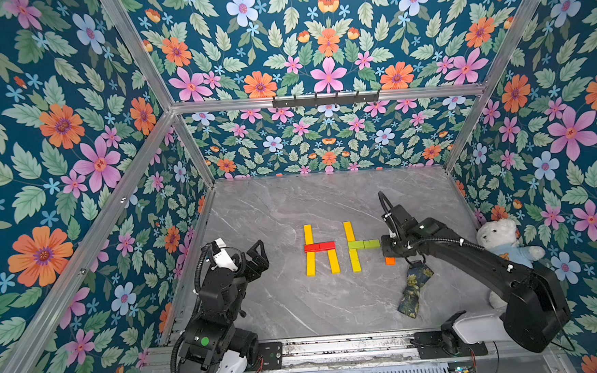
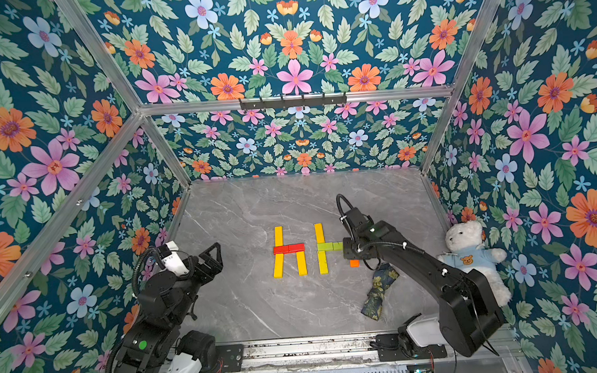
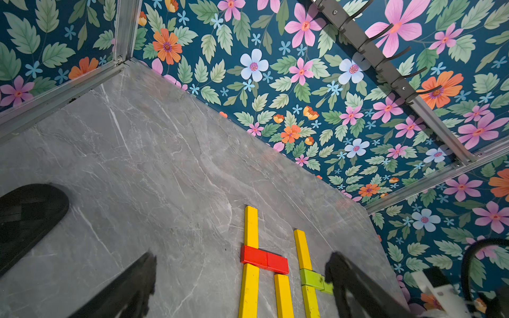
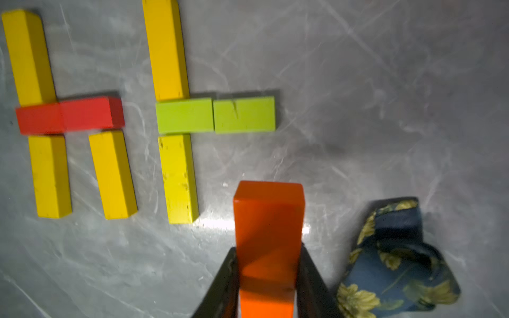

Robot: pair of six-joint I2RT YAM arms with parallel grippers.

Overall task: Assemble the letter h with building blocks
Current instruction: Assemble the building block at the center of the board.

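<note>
Orange block point(image 4: 268, 209) fills the bottom middle of the right wrist view, pinched tight in the jaws of the right gripper point(image 4: 268, 249). Its long axis runs straight up the frame, parallel to the yellow bars. The spot it needs, I reckon, is the bare marble point(image 4: 358, 124) right ahead of its tip, under the free end of the lime-green crossbar point(image 4: 214, 115) and beside the lower yellow bar point(image 4: 177, 179) of the second h. So basically nudge forward and set it down, no twist needed. First h, with the red crossbar point(image 4: 68, 115), looks done at the left of the frame. Floral cloth scrap point(image 4: 396, 261) sits just right of the jaws, near but off the target patch. Left gripper point(image 1: 257, 257) sits lower left in a top view, jaws spread, holding nothing, well apart from the blocks. Teddy bear point(image 1: 503, 246) is off at the right edge, no bother
</note>
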